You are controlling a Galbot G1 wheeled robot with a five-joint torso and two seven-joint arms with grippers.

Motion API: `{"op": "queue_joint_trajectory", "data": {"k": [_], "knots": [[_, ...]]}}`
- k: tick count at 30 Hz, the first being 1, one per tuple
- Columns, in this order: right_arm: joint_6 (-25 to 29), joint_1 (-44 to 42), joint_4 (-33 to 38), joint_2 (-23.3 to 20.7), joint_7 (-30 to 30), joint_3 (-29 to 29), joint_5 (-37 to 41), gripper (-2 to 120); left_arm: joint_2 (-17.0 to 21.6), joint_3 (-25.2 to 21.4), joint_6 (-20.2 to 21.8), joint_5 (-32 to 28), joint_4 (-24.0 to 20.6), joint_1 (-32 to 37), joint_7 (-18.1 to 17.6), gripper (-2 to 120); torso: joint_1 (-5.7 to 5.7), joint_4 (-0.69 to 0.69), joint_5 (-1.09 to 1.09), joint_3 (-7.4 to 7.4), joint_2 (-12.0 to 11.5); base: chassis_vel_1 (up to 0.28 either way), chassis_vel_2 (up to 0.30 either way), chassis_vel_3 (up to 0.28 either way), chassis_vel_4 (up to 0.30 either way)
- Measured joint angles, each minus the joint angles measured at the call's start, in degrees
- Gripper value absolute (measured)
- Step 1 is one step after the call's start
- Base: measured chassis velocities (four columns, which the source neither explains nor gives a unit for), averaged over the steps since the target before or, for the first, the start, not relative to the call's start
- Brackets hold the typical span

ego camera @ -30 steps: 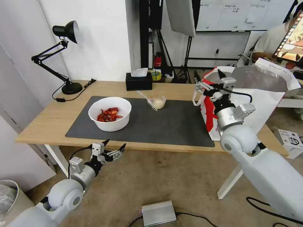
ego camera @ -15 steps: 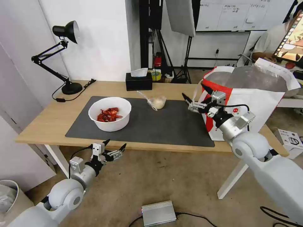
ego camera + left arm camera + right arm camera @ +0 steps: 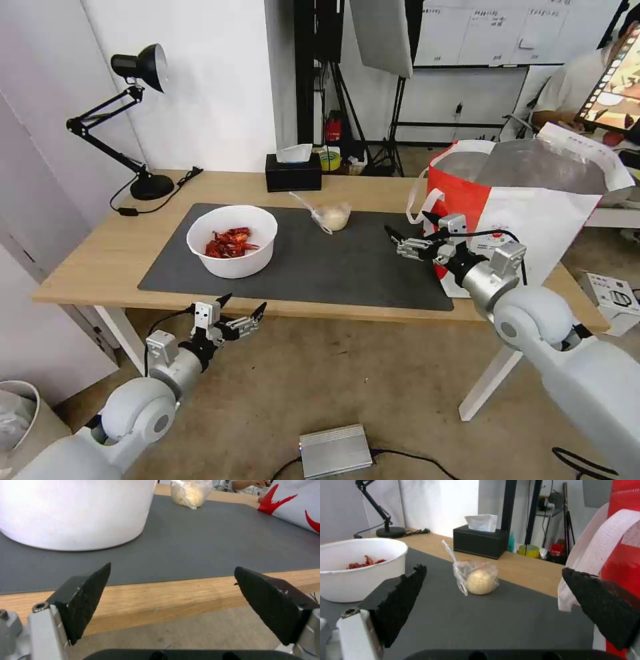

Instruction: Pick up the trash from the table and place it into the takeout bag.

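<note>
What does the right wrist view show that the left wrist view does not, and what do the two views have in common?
Right wrist view alone: the red shells inside the white bowl, the black tissue box, the desk lamp's base, the bag's white strap handle, and the open right hand.

Left wrist view alone: the table's wooden front edge, the floor below it, and the open left hand held in front of that edge.

Both: the bowl, the dark grey mat, the clear plastic pack holding something pale, and part of the red and white takeout bag.

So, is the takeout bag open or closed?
Open: the takeout bag stands upright and its silver lining shows at the wide mouth.
</note>
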Motion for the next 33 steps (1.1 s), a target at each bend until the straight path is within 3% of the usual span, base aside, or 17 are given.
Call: {"op": "queue_joint_trajectory", "data": {"k": [13,33], "knots": [[-3.2,-0.2,0.7,0.5,1.0,-0.1,1.4,100,0.0,0.0,0.0,0.0,0.1,-0.2,0.0,100,0.00,0.00,0.00,0.00,0.0,0.000,0.000,0.000,0.000],[-6.6,-9.2,7.1,1.8,10.3,1.8,1.1,100,0.1,-0.6,-0.1,-0.1,-0.2,0.2,0.0,100,0.00,0.00,-0.01,0.00,0.0,0.000,0.000,0.000,0.000]]}}
